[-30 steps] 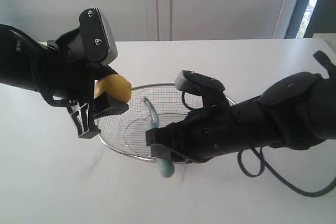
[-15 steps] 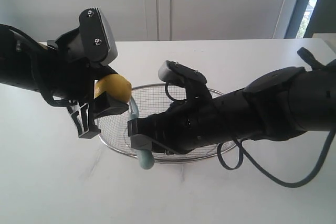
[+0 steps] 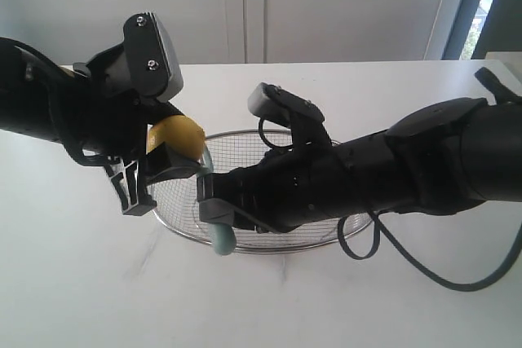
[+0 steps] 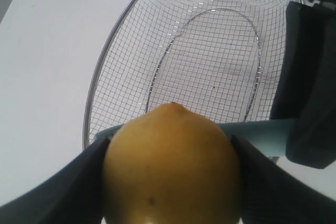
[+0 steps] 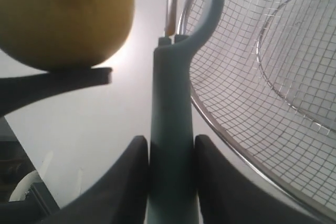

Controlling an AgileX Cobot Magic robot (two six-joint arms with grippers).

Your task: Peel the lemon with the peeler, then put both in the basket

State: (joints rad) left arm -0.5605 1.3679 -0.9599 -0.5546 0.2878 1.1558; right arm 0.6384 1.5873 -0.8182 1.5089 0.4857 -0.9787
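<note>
Peeler [image 5: 170, 103] head just beside lemon [image 5: 63, 14], nr basket [image 5: 236, 77] rim

L gripper [image 3: 163, 156] was held raised, jaws clamped on the lemon [image 3: 178, 134], while R arm [image 3: 391, 173] was stretched across toward it w/ R gripper [image 3: 216, 211] pinched on the peeler [image 3: 222, 240].

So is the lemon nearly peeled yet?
Not yet. Done: the left hand holds the lemon up by the edge of the basket, and the right hand grips the peeler. Happening now: the peeler's head is right beside the lemon. Left: the skin that shows looks whole, so all the peeling, then putting both in the basket.
</note>
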